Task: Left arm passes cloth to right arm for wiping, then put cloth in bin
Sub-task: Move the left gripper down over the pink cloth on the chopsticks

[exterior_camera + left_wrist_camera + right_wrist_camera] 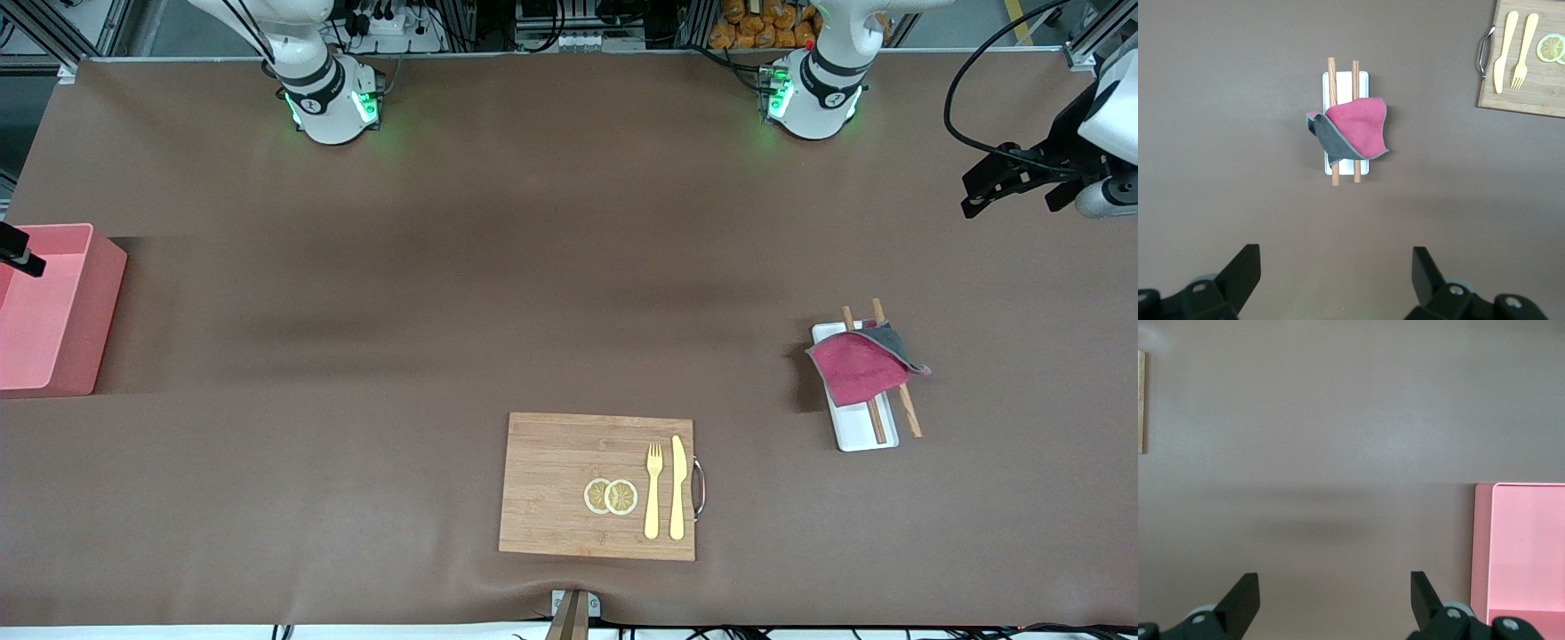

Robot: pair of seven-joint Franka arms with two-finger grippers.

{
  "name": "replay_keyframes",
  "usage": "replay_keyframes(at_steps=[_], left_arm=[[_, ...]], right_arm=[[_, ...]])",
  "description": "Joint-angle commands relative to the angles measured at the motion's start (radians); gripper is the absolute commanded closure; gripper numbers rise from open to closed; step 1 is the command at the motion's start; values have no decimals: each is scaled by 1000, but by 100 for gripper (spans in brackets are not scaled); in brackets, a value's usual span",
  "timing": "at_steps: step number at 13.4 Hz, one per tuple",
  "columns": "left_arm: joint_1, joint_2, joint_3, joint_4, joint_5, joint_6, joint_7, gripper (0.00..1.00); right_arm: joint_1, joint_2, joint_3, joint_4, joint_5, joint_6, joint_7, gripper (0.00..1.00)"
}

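Cloth (pixel 861 364) lies on tray (pixel 858 436) near the left arm's desk edge. Left tool (pixel 1335 280) and right tool (pixel 1335 600) hover wide open, empty; bin (pixel 84 302) sits at the right arm's edge.

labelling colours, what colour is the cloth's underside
Grey, under a crimson top; the cloth shows it best in the left wrist view.

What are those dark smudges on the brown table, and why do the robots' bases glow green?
Front view: soft, blurred bands on the table look like shadows of the raised arms; green lamps on both bases tint the table beside them. Right wrist view: a similar faint smear near the bin. Left wrist view: even light, the cloth sharp.
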Motion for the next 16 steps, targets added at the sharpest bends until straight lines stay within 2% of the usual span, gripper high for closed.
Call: replay_keyframes(at_steps=[1,8,11,16], left_arm=[[-5,-29,0,-9,29,-12,-7,0],[5,13,-4,12,31,-21,3,0],[8,83,-4,11,31,-7,3,0],[21,239,0,6,31,109,1,0]], right_arm=[[-22,3,14,9,8,-7,-22,0],[-16,-6,17,12,3,-12,-8,0],[-20,-6,17,11,3,-12,-19,0],[-25,11,16,7,14,-9,-19,0]])
